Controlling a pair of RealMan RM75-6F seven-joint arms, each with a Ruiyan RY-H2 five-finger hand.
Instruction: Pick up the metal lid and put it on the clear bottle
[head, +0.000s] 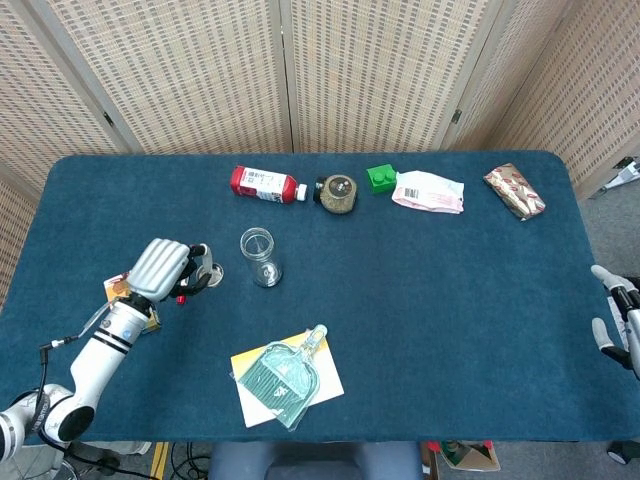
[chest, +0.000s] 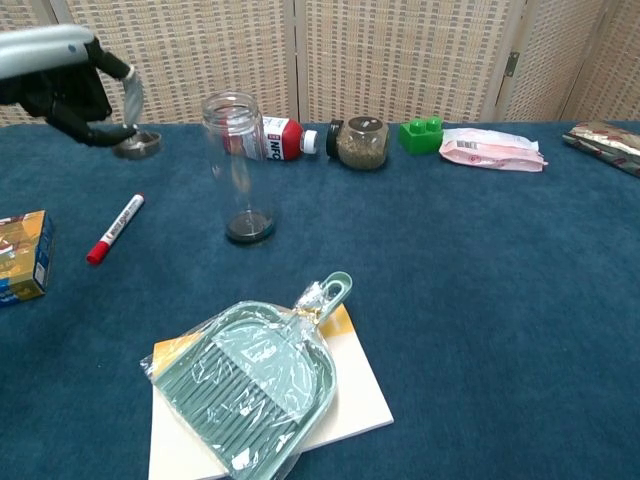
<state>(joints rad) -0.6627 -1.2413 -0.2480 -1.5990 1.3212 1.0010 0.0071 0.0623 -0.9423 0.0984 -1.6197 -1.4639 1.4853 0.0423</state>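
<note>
The clear bottle (head: 259, 255) (chest: 236, 165) stands upright and open-topped on the blue table. My left hand (head: 165, 269) (chest: 62, 78) is raised to the left of it and pinches the round metal lid (head: 211, 271) (chest: 136, 144) at about the height of the bottle's mouth. The lid hangs well clear of the table, a short way left of the bottle. My right hand (head: 618, 330) shows only at the far right edge of the head view, fingers spread and holding nothing.
A red marker (chest: 114, 229) and a small box (chest: 22, 255) lie at the left. A green dustpan (chest: 255, 385) on a yellow pad lies at the front. Along the back are a red-labelled bottle (head: 264, 184), a jar (head: 338, 193), a green block (head: 381, 178) and packets (head: 428, 192).
</note>
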